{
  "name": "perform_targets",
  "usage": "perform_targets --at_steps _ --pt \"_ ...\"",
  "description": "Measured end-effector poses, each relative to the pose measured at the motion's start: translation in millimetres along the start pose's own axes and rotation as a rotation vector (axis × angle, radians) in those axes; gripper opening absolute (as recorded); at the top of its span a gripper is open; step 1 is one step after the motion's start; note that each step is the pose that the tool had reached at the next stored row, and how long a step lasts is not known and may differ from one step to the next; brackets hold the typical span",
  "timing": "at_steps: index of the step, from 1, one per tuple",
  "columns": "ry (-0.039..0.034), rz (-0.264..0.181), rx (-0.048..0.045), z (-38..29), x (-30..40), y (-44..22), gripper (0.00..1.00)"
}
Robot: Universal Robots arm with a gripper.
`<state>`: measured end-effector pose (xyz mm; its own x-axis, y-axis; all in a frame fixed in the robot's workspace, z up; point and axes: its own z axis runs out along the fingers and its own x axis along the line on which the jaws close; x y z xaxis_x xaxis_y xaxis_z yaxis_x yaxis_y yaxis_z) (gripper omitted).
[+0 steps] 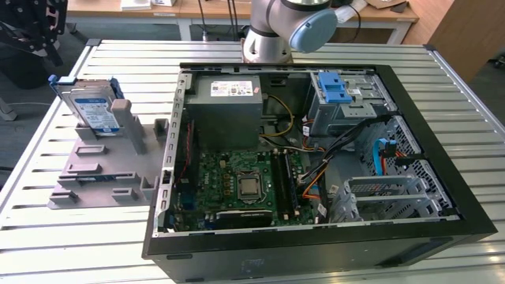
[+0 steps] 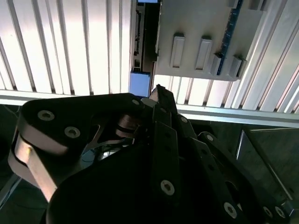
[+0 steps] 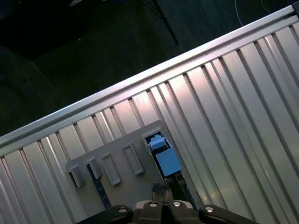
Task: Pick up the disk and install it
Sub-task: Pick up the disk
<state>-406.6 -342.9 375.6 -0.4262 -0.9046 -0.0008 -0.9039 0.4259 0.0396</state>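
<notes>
The pincer (image 3: pixel 161 187), tips pressed together, is hanging over the ribbed metal bench (image 3: pixel 243 93), close to the blue-framed disk (image 3: pixel 167 161) that is standing edge-up in a grey slotted holder (image 3: pixel 121 184).

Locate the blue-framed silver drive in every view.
Exterior view: flat silver blue-framed disk, propped in the grey slotted plastic holder, exterior view's left.
Second wrist view: its blue edge, beside the holder.
First wrist view: its blue edge, beside the holder.
Shared landmark: the holder.

Disk (image 1: pixel 93 111) in rack (image 1: pixel 99 171) on table (image 1: pixel 47 236), PC case (image 1: pixel 316 251) to exterior view's right
</notes>
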Motion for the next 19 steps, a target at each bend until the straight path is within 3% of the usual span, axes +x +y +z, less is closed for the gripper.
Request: perform_targets --at_steps 6,15,19 --pt "-0.0071 -0.03 0.0163 2.1 1.1 1.9 0.11" --pt "-0.0036 -0.19 0.0178 5.1 1.1 1.8 0.11" --pt "-0.0031 -0.212 0.018 5.4 1.2 1.9 0.11"
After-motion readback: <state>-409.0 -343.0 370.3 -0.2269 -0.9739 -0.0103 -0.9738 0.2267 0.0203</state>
